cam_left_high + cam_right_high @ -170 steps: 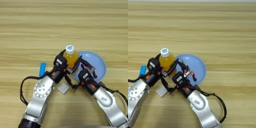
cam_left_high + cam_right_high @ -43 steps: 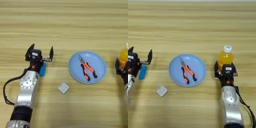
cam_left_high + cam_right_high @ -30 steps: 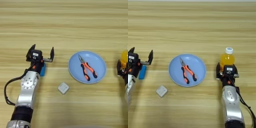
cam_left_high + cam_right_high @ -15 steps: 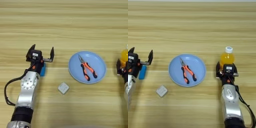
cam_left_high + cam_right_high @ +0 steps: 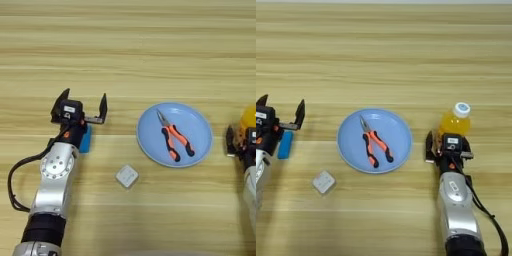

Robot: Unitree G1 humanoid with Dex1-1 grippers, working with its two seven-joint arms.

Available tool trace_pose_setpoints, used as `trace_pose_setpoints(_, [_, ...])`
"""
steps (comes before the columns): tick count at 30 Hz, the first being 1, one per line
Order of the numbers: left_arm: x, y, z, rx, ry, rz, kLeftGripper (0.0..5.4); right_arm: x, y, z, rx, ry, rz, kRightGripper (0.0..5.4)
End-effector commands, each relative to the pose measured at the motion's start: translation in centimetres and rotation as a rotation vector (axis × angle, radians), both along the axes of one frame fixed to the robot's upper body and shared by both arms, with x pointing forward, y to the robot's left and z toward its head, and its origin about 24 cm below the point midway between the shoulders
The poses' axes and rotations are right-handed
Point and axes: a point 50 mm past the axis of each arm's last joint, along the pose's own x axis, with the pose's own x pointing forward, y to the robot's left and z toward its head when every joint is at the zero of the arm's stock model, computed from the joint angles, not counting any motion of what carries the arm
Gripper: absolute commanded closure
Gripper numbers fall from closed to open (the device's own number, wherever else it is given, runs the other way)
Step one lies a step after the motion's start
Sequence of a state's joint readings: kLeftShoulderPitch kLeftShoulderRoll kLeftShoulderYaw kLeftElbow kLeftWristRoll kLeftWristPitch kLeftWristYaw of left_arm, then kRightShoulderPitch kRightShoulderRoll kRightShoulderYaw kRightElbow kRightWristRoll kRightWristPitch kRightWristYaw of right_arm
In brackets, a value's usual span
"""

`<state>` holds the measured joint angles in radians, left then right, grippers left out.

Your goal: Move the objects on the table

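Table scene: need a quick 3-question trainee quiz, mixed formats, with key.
1. True or false: the pliers lie on the blue plate.
2. Which gripper stands open over the blue bar? A) left gripper B) right gripper
3. Fill in: the white block sits on the bare table, to the ____ of the plate as pictured.

Key
1. True.
2. A. The right gripper sits at the juice bottle on the other side.
3. Lower left.
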<state>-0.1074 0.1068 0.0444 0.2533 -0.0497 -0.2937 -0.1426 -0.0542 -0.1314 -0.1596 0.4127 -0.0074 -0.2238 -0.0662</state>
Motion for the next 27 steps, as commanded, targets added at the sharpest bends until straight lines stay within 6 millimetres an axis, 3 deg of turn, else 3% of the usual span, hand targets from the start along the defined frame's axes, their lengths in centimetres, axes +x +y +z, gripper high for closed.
trace_pose_setpoints(1, [0.1, 0.1, 0.2, -0.007, -0.008, -0.004, 0.0, 0.1, 0.0, -0.2, 0.005, 0.015, -0.006, 0.68])
trace_pose_setpoints(8, [0.1, 0.1, 0.2, -0.006, -0.007, -0.004, 0.0, 0.1, -0.1, -0.1, 0.006, 0.013, -0.012, 0.02])
trace_pose_setpoints(22, [0.0, 0.0, 0.2, -0.003, -0.008, -0.008, 0.0, -0.4, -0.4, 0.3, 0.011, -0.007, -0.034, 0.02])
trace_pose_setpoints(27, [0.0, 0.0, 0.1, -0.004, -0.004, -0.003, 0.0, -2.1, 0.4, 0.5, 0.042, 0.002, -0.005, 0.02])
